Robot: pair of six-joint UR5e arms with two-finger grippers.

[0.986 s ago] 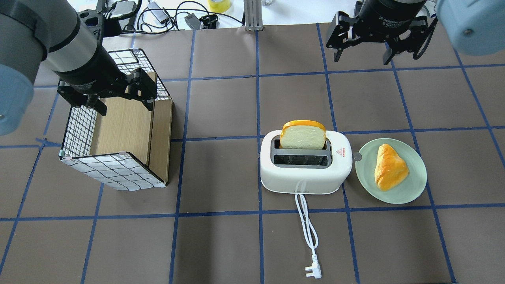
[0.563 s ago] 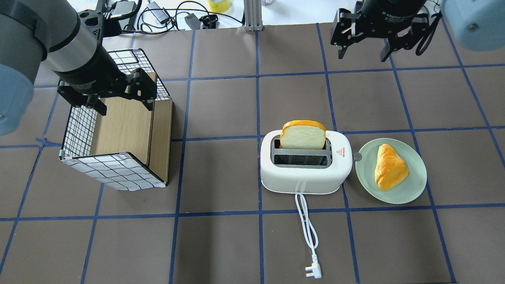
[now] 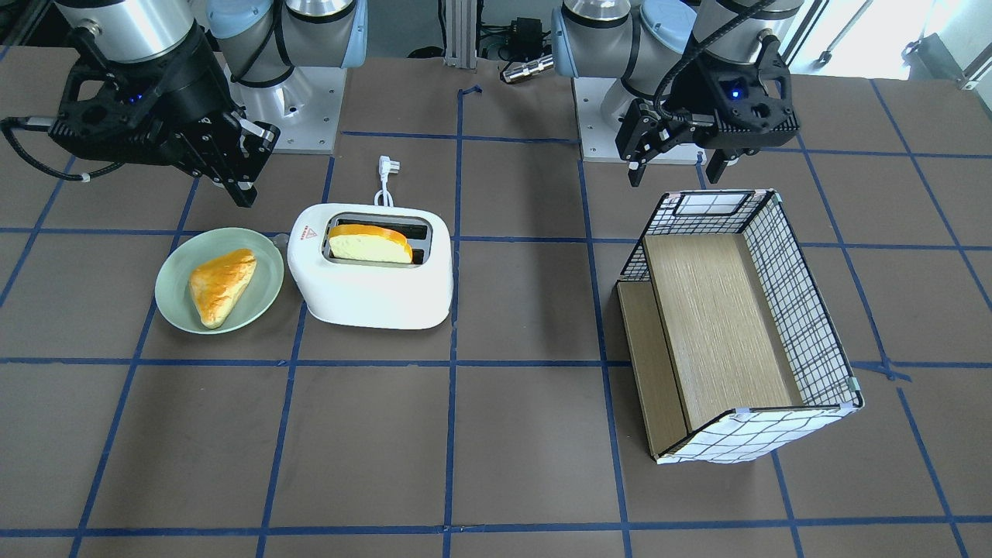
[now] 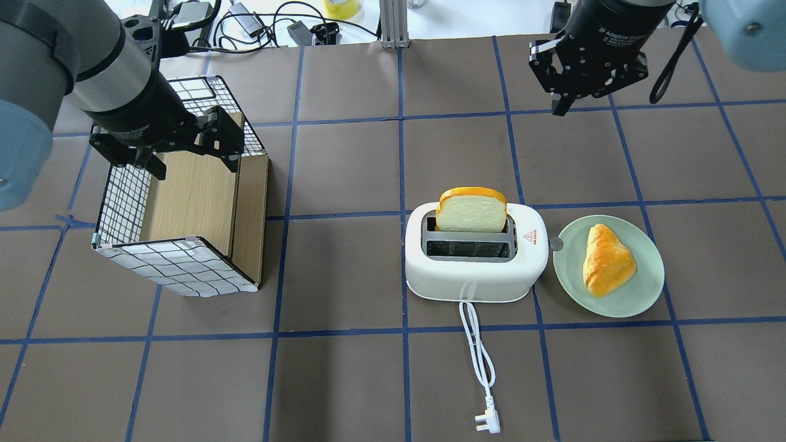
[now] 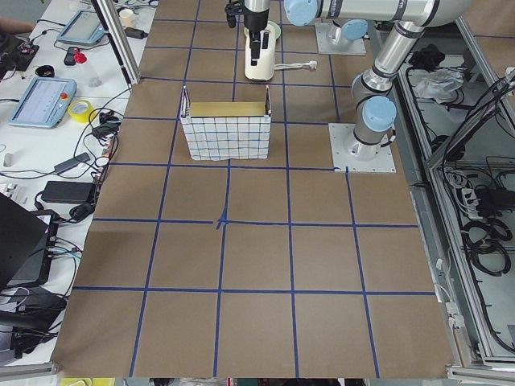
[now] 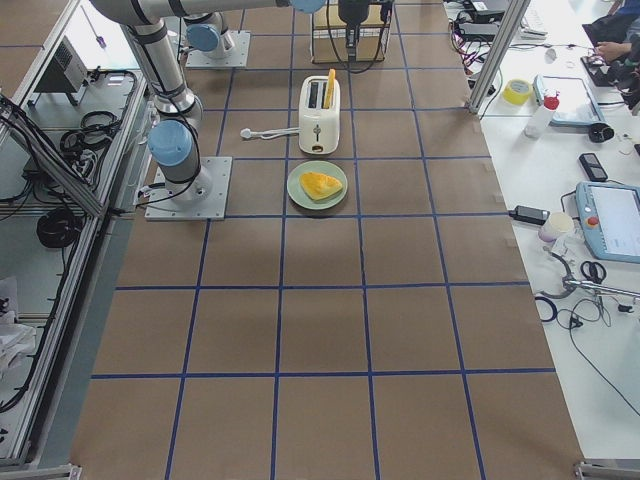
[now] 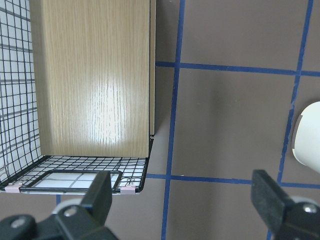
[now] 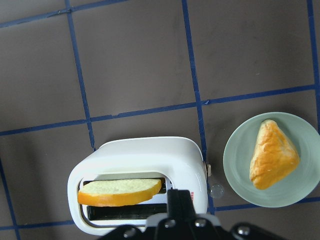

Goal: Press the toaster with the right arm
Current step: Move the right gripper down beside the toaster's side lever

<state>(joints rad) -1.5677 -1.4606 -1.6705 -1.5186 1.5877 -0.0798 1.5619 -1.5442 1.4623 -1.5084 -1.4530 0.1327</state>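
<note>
Toaster point(image 4: 476, 273): right of centre on the tabletop point(image 4: 344, 276), midway between the robot-side and far edges. Bread point(image 4: 471, 212) stands in its far slot.
Plate point(image 4: 638, 298): just beside the toaster, toward the right edge, holding a pastry point(image 4: 607, 259).
Right gripper point(image 4: 562, 107): near the far edge, well apart from the toaster. Fingers together; a second ago they were spread.
Left gripper point(image 4: 193, 164): fingers apart over the box point(image 4: 184, 267) near the left edge, unchanged.
</note>
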